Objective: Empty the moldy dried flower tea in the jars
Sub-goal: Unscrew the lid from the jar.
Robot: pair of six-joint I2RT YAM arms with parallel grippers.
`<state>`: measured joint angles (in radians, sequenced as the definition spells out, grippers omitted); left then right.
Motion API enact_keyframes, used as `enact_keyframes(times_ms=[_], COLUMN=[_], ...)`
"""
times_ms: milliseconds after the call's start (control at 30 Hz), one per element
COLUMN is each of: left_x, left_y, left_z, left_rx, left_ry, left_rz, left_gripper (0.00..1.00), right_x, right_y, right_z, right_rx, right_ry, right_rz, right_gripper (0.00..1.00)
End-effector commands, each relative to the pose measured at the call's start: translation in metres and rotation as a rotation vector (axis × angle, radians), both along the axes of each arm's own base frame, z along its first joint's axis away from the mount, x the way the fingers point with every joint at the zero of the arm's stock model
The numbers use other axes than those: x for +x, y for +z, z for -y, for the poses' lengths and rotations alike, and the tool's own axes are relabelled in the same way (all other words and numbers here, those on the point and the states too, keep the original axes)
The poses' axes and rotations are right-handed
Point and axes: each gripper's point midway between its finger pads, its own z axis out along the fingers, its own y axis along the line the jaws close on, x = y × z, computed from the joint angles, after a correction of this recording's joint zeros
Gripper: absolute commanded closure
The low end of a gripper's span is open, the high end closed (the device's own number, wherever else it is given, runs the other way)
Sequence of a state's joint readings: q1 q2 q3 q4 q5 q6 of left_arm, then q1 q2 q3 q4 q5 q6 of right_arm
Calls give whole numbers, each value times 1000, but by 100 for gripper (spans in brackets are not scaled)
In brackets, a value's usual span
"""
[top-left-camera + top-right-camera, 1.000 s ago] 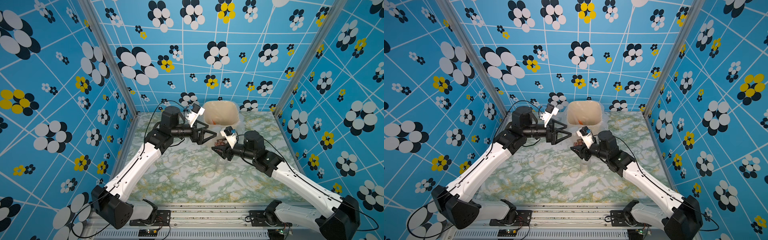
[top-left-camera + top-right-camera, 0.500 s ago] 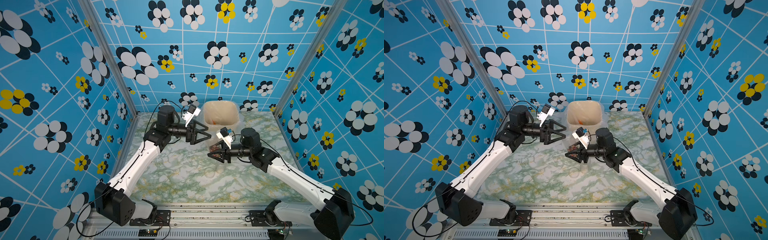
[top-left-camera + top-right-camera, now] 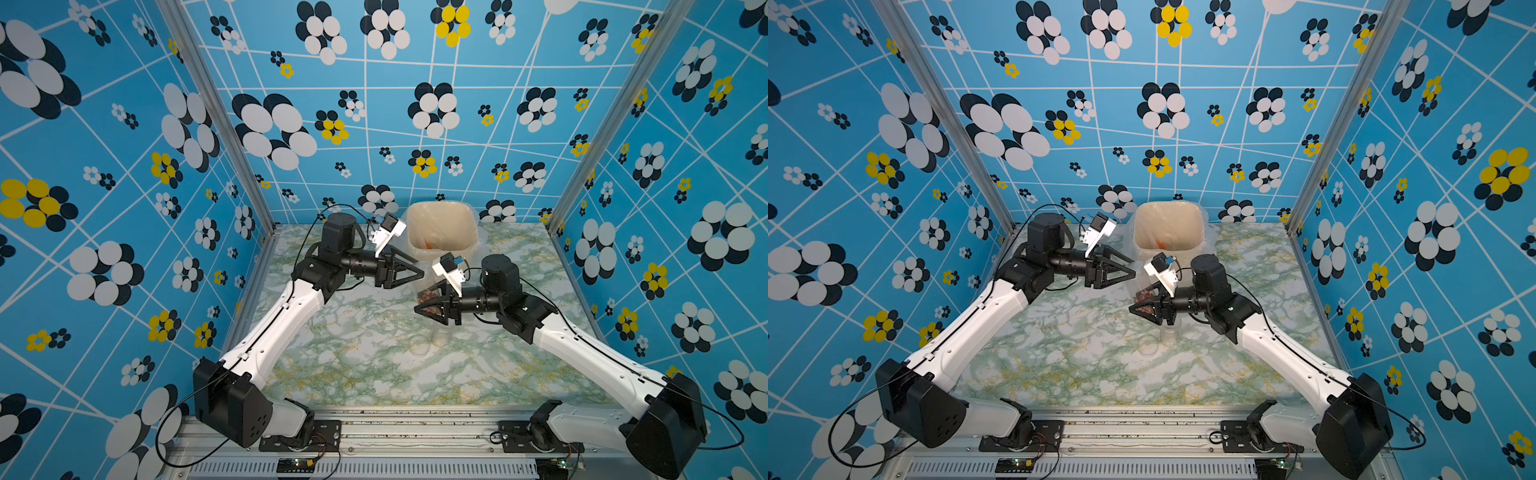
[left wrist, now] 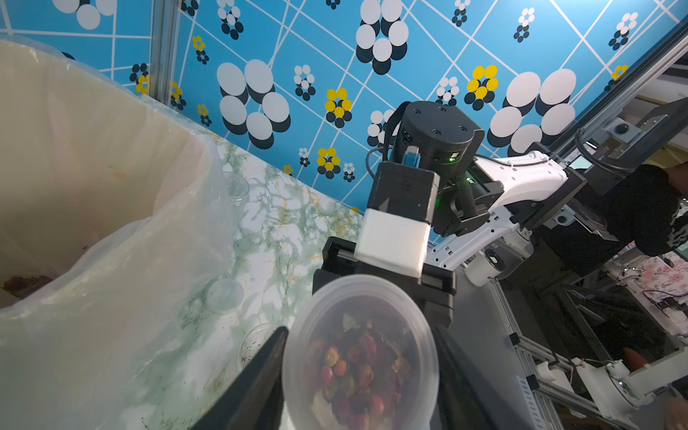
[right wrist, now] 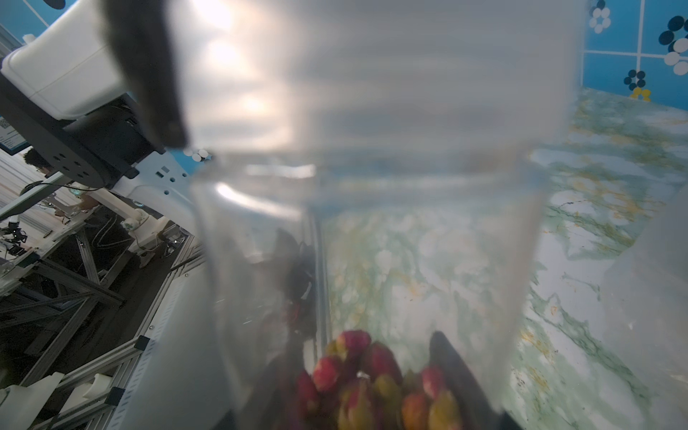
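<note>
Left gripper (image 4: 359, 331) has narrowed from wide open and now closes in on both sides of the lid (image 4: 359, 298) on the jar (image 3: 422, 282), which the right gripper (image 3: 426, 300) holds by its body, raised off the table (image 3: 353, 353) near the bin (image 3: 440, 224). Once both ends are gripped, the lid can come off; the tea (image 4: 353, 372), all of it inside yet, can only then be tipped out.

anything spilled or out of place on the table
Minor only: a loose clear lid lies flat on the marble table beside an empty open jar, and dark crumbs speckle the front rail. Nothing looks broken.
</note>
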<state>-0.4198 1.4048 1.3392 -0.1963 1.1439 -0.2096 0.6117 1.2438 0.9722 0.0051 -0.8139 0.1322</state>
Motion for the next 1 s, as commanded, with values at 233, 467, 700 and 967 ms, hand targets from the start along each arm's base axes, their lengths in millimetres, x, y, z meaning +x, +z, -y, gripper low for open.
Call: enact_keyframes(times_ms=[233, 467, 700, 967], left_x=[17, 41, 52, 42], left_y=[0, -17, -25, -21], left_z=[5, 11, 5, 20], left_rx=[34, 185, 268, 254], left_ry=[105, 412, 691, 594], left_rz=[6, 6, -23, 19], left_gripper=[60, 66, 67, 51], right_x=[15, 68, 97, 80], right_y=[13, 3, -1, 2], right_z=[3, 27, 48, 33], right_rx=[-13, -131, -184, -133], right_ry=[-73, -436, -768, -659], right_rz=[65, 158, 281, 296], right_gripper=[100, 100, 100, 100])
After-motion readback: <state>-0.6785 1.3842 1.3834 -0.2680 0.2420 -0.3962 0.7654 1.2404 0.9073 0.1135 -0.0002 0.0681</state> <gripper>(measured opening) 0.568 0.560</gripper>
